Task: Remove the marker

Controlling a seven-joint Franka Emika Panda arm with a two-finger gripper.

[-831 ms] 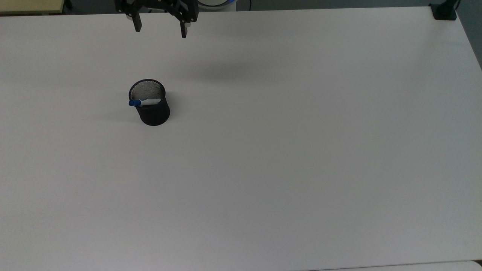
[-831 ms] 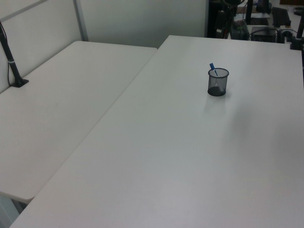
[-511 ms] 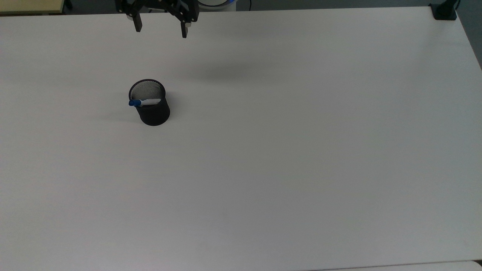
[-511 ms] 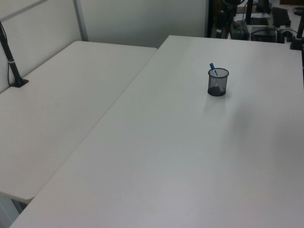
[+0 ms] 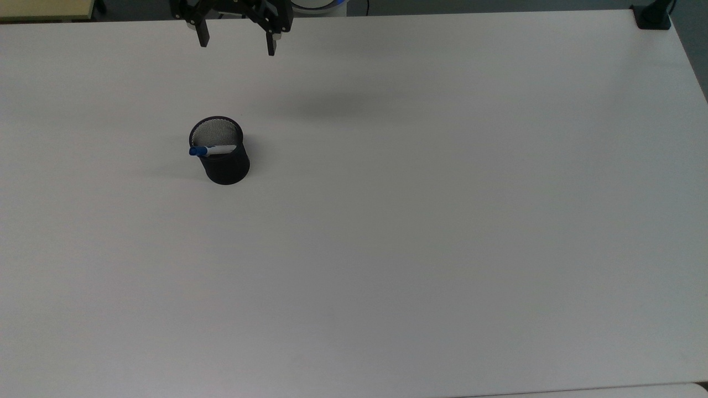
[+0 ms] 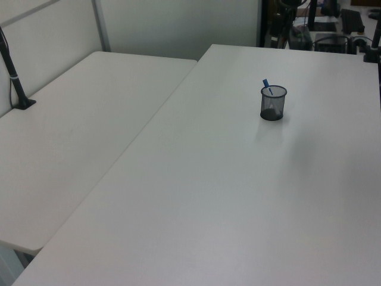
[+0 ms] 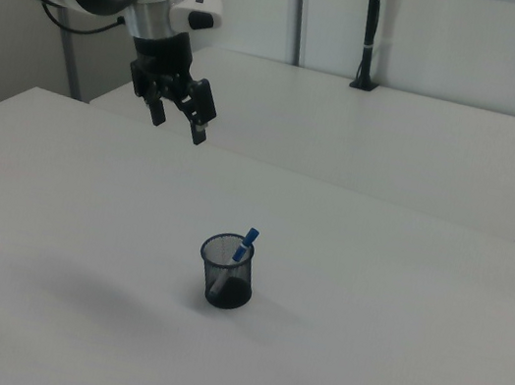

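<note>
The black mesh cup [image 7: 227, 271] stands alone on the white table [image 5: 420, 232], and the marker [image 7: 244, 243] leans inside it, its blue cap poking up over the rim. In the right view the marker tilts up toward the right view's right; in the top view its long axis lies across the cup's mouth, cap at the top view's left edge of the rim [image 5: 197, 151].

My gripper [image 7: 178, 126] hangs high above the table, well apart from the cup. In the top view it sits near the far edge [image 5: 235, 48], so the marker lies toward the near side and slightly to the top view's left.

My fingers are spread wide and hold nothing, touching nothing. I judge the approach has not yet closed the gap: I must travel over the cup, then descend on the cap.
</note>
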